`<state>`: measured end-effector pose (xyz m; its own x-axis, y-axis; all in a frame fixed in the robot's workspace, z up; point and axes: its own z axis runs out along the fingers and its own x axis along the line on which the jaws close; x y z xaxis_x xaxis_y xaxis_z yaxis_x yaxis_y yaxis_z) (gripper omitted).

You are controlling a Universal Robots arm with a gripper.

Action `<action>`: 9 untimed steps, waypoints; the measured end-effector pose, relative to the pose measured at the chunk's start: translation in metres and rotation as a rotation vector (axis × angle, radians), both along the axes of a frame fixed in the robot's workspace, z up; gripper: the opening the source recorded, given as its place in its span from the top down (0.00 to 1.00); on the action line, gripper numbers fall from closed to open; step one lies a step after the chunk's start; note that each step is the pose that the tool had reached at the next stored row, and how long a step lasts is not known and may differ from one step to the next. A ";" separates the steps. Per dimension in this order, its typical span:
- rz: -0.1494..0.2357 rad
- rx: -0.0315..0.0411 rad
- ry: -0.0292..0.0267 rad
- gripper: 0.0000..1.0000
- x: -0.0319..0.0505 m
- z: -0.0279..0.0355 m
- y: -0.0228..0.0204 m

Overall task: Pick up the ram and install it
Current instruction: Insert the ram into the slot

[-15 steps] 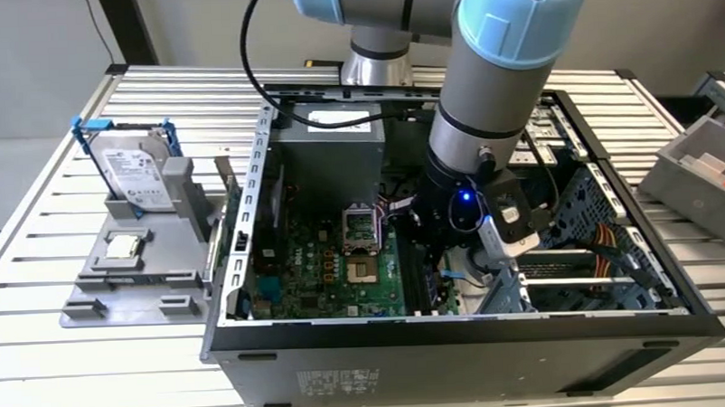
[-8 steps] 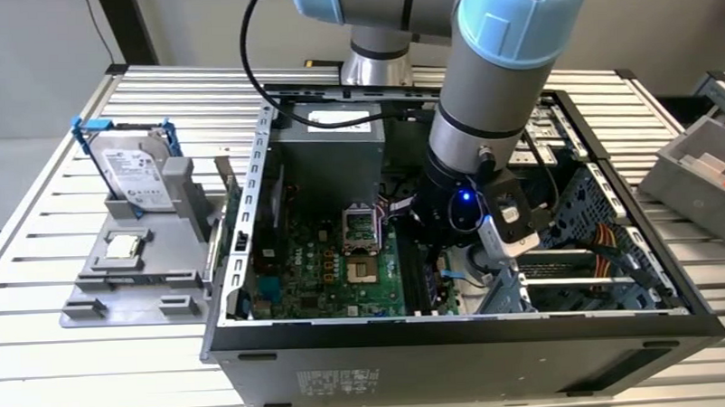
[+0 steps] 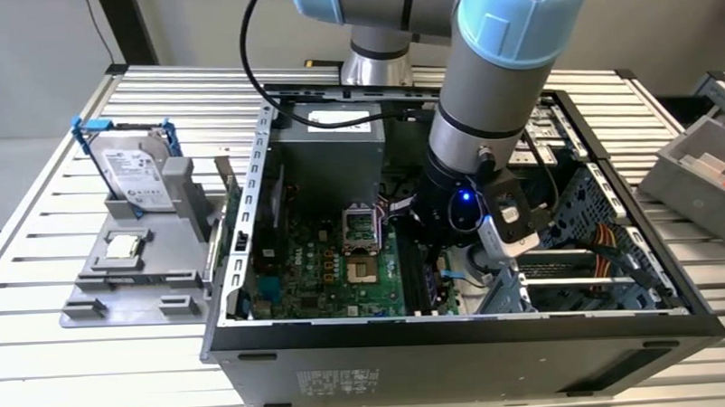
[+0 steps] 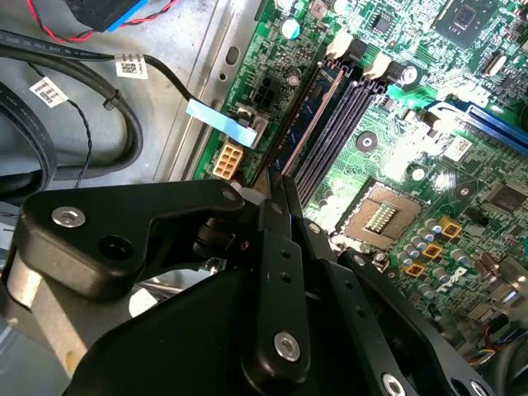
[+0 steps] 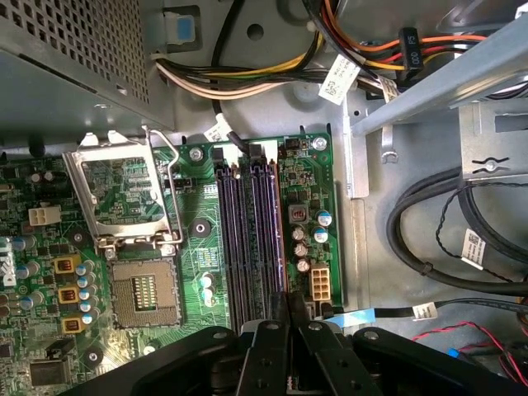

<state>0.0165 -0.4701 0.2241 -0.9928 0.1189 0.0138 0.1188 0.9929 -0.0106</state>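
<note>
The ram (image 4: pixel 307 111) is a thin blue-green stick standing on edge in the outermost black motherboard slot (image 5: pixel 275 223), beside the board's edge. In both wrist views my gripper (image 4: pixel 277 183) has its two black fingers pinched together over the near end of the stick, and their tips (image 5: pixel 289 304) meet on that slot. In the exterior view the arm's wrist (image 3: pixel 466 209) reaches down into the open computer case (image 3: pixel 464 331), over the slots at the motherboard's right side.
The open processor socket (image 5: pixel 144 289) lies beside the slots. Cable bundles (image 5: pixel 429 231) and a drive cage (image 3: pixel 582 277) crowd the case next to the gripper. Outside, a grey stand (image 3: pixel 112 294) holds a hard drive (image 3: pixel 132 162) and a square processor chip (image 3: pixel 122 246). A grey bin (image 3: pixel 700 169) sits at the exterior view's right.
</note>
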 end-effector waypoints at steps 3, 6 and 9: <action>0.000 0.0000 0.0000 1.00 -0.0001 0.0000 0.0000; 0.000 0.0000 0.0000 1.00 -0.0001 0.0000 0.0000; 0.000 0.0000 0.0000 1.00 -0.0002 0.0000 0.0000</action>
<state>0.0163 -0.4701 0.2241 -0.9928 0.1189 0.0138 0.1188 0.9929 -0.0106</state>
